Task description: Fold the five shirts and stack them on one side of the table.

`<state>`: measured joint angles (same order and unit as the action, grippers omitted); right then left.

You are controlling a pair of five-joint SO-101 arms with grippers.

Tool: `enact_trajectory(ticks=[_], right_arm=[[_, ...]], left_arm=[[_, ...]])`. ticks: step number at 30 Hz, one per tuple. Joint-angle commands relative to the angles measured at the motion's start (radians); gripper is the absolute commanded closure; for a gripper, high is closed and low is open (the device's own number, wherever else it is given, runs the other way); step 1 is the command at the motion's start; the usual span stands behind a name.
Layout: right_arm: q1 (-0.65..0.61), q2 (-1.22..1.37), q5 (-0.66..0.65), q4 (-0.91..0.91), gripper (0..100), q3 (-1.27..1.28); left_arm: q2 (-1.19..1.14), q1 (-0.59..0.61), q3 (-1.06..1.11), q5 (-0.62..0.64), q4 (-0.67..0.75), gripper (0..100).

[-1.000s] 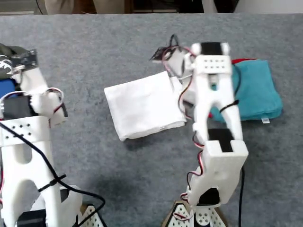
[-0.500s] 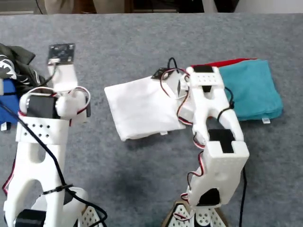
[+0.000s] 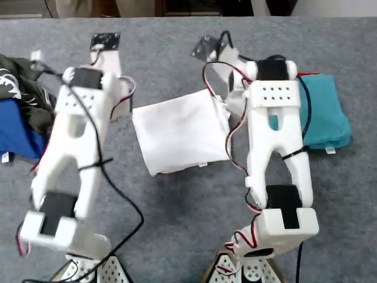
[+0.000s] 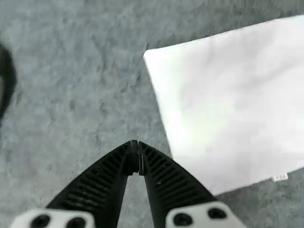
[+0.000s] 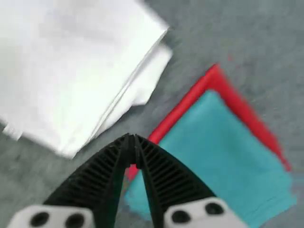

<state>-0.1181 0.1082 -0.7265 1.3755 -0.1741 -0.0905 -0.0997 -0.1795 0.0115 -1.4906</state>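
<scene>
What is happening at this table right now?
A folded white shirt lies mid-table beside a teal shirt stacked on a red shirt. The left gripper and the right gripper hang shut and empty, one at each side of the white shirt. A dark shirt and a blue shirt lie at the left edge.

Mid-table, folded shirt [image 3: 177, 135] — stack [image 3: 323, 118] to right, heap [image 3: 17, 121] far left at edge.

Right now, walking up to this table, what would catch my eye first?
A folded white shirt lies in the middle of the grey table, between two white robot arms. On the right sits a folded teal shirt on top of a red one; at the left edge, a heap of dark and blue shirts lies unfolded.
</scene>
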Motion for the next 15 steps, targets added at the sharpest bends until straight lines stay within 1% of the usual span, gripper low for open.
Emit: enact_trajectory(ticks=[1, 5, 8, 12, 15], right_arm=[[-0.059, 0.050, 0.063, -0.192, 99.6, -0.056], [-0.119, 0.217, 0.094, -0.385, 99.6, -0.058], [-0.127, 0.346, 0.107, -0.482, 99.6, -0.059], [-0.084, 0.515, 0.110, -0.508, 99.6, -0.128], [-0.041, 0.616, 0.112, -0.459, 99.6, -0.262]], left_arm=[[-0.147, -0.035, -0.190, 0.011, 0.008, 98], [-0.344, -0.048, -0.339, 0.011, 0.011, 98], [-0.503, -0.035, -0.450, 0.012, 0.011, 98], [-0.690, -0.009, -0.598, 0.009, 0.009, 98], [-0.808, 0.008, -0.707, 0.003, 0.006, 98]])
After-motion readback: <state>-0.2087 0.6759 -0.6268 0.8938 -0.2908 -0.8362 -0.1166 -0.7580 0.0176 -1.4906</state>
